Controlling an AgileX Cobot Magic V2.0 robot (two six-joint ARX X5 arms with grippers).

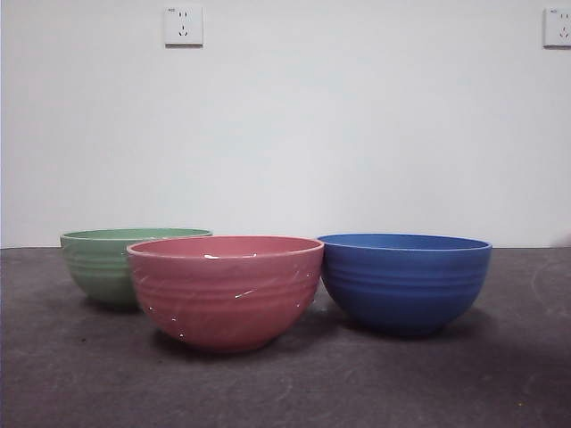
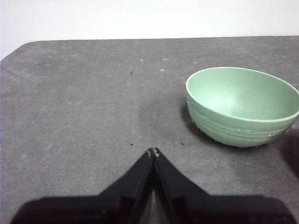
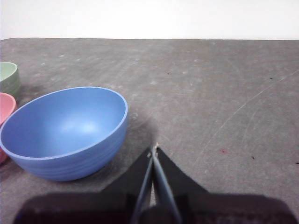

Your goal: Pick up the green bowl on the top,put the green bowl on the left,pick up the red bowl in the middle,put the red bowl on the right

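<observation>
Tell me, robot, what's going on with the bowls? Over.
Left gripper and right gripper shut, holding nothing. Green bowl left, red bowl middle, blue bowl right, all on table. Nothing blocking.

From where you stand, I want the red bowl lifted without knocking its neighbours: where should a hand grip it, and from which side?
Grip the red bowl by its near rim, one jaw inside and one outside, coming from above. It stands upright and open, and its wall is probably too wide to span. The green bowl and the blue bowl crowd its flanks, so the side facing the front camera looks freest.
</observation>
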